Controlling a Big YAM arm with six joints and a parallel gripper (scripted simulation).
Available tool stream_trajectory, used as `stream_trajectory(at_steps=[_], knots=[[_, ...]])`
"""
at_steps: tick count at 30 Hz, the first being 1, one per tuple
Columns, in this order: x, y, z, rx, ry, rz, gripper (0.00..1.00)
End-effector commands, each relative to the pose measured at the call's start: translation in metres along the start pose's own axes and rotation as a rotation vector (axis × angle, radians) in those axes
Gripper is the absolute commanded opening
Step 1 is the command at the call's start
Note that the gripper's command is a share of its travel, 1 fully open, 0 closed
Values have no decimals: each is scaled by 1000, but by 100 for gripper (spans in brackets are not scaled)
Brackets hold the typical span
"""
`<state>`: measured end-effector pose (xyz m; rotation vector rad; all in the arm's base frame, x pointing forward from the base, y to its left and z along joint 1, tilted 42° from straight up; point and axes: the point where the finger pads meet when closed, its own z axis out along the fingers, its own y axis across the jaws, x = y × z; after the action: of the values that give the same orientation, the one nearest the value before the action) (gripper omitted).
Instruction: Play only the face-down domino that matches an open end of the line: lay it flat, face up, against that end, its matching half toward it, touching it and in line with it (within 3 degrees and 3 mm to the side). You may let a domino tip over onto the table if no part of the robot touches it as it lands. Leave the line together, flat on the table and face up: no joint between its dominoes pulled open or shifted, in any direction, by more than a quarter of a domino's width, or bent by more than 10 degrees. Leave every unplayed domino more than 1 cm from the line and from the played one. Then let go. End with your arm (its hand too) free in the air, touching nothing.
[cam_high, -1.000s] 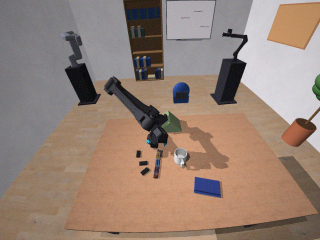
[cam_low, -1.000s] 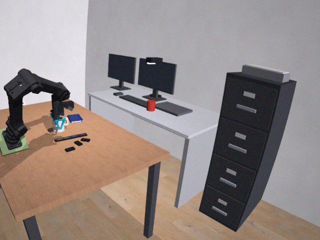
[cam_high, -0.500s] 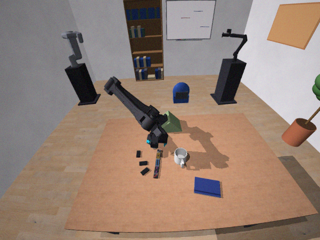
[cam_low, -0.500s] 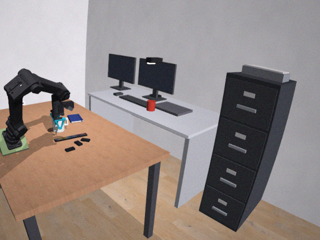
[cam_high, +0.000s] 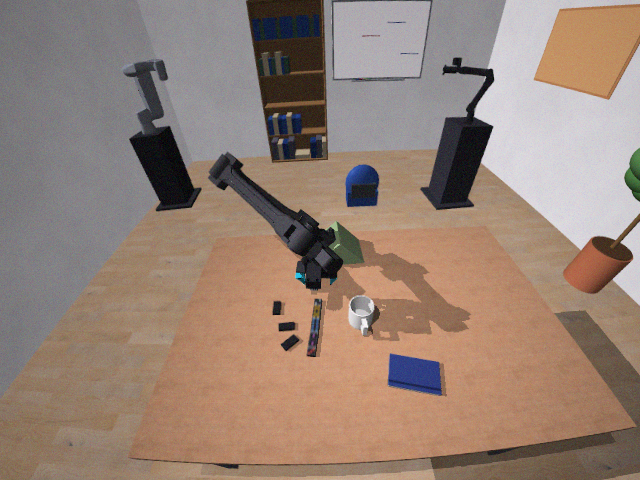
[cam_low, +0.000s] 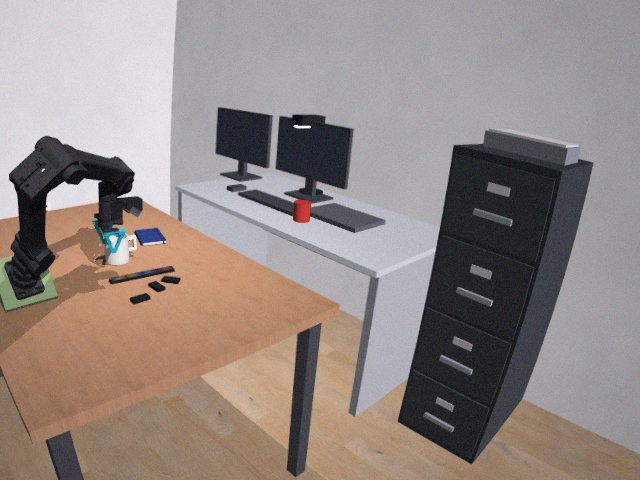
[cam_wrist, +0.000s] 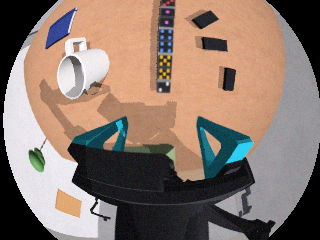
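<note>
The domino line (cam_high: 314, 328) (cam_low: 142, 274) (cam_wrist: 165, 50) lies face up and straight. In the wrist view its near end shows a half with whitish pips; red pips show at the far end, cut by the frame edge. Three black face-down dominoes lie beside it. One domino (cam_high: 277, 307) (cam_low: 140, 298) (cam_wrist: 229, 79) is nearest the arm base. A middle domino (cam_high: 286, 326) (cam_low: 156, 286) (cam_wrist: 215, 44) lies crosswise to the line. The third domino (cam_high: 290, 342) (cam_low: 171, 279) (cam_wrist: 206, 19) lies slanted. My gripper (cam_high: 316, 282) (cam_wrist: 162, 120) is open and empty, above the table off the line's near end.
A white mug (cam_high: 361, 313) (cam_low: 117, 252) (cam_wrist: 82, 72) stands on the other side of the line from the loose dominoes. A blue book (cam_high: 414, 373) (cam_low: 150, 236) (cam_wrist: 61, 29) lies beyond it. The green base plate (cam_high: 349, 248) (cam_low: 45, 293) is under the arm.
</note>
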<state>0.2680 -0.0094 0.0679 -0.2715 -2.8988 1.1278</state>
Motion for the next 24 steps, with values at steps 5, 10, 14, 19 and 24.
stream_trajectory(at_steps=[5,10,14,19,24], knots=[[-26,26,-77,-20,-62,54,93],[-26,26,-77,-20,-62,54,93],[-23,28,-83,-17,-57,15,93],[-31,34,-104,-18,-59,30,93],[-32,35,-108,-18,-59,33,93]])
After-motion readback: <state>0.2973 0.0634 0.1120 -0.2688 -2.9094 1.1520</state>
